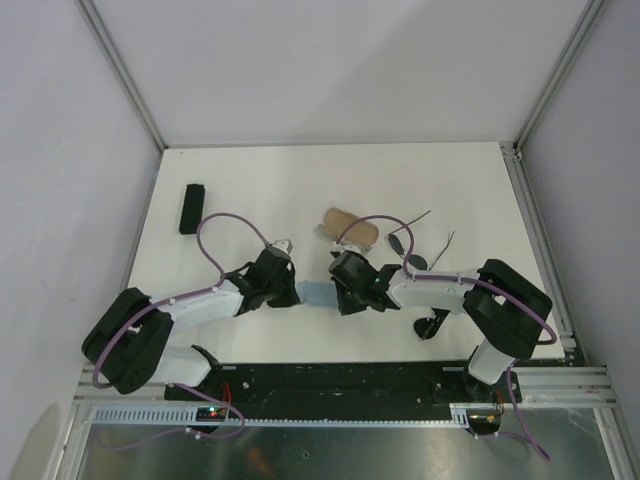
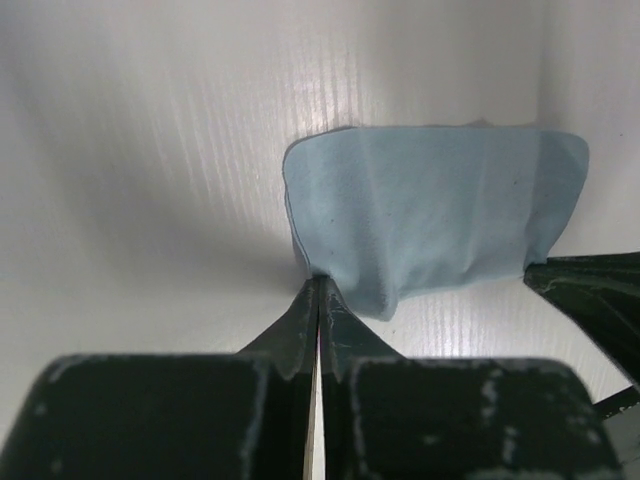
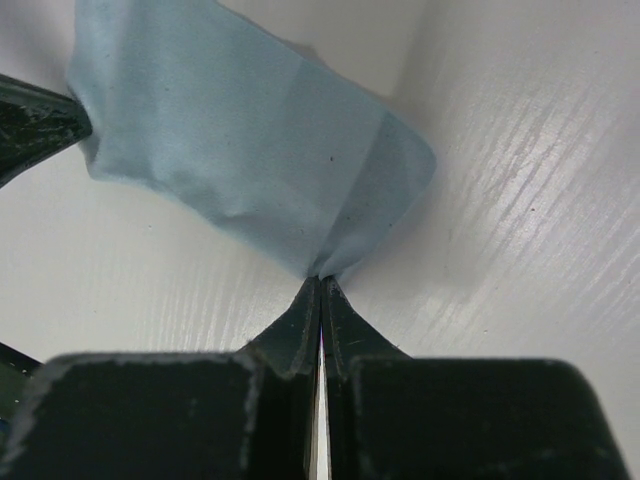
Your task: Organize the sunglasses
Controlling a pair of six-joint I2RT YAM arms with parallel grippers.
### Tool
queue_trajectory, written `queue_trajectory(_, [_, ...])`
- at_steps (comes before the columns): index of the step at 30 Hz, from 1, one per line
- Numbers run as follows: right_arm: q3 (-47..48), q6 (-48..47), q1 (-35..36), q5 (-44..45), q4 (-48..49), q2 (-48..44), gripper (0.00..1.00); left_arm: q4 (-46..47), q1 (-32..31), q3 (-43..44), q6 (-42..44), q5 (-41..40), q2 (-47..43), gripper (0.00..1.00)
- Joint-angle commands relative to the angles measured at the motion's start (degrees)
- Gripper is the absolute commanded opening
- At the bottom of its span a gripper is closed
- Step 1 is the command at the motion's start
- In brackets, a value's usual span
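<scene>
White table, grey walls; left tool, right tool pinch blue cloth.

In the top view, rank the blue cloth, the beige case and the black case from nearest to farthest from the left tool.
1. blue cloth: pinched in the shut left tool, just to its right.
2. beige case: farther back and to the right, mid-table.
3. black case: farthest, back on the left side.
</scene>
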Motion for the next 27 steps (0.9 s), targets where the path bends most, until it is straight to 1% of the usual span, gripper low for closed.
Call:
queue_trajectory(1, [-0.05,-1.42,-1.49,-0.02,-2.05,-2.91,0.00,-9.99,-0.48,0.08,1.25,-2.95,-1.15,0.00])
queue_trajectory(3, [-0.05,-1.83,-2.14,0.00,-2.68,-3.92,0.00,-10.92,-0.47,1.19,1.33,-3.00,-1.70,0.02])
queue_trajectory(5, [-0.05,-2.19,-2.72,-0.01,-3.34,-4.66,0.00,-11.68,-0.47,1.77,1.26,-3.27,-1.81,0.08])
queue_trajectory(10, [-0.13,-2.93,-3.26,0.40,-4.82,-4.90,0.00,-12.35,-0.59,1.35,0.35,-3.31,-2.29,0.36])
queue_trajectory(13, [-0.18,-3.08,-3.21,0.53,-4.93,-4.55,0.00,-12.31,-1.21,0.84,-0.17,-2.91,-3.14,0.45])
queue_trajectory(17, [-0.14,-3.18,-3.17,0.16,-4.54,-4.07,0.00,-12.31,-2.29,0.65,-0.62,-2.13,-3.48,0.46])
queue_trajectory(20, [-0.18,-3.25,-3.15,-0.15,-4.10,-3.74,0.00,-12.90,-3.71,0.92,-0.79,-2.50,-2.60,0.44])
queue_trajectory(24, [-0.13,-3.40,-3.17,-0.39,-3.77,-3.57,0.00,-13.99,-6.92,1.67,-0.68,-5.05,-0.88,0.42])
queue_trajectory(27, [-0.14,-3.56,-3.25,-0.54,-3.72,-3.41,0.00,-14.21,-9.34,2.07,-0.26,-8.00,-0.13,0.47])
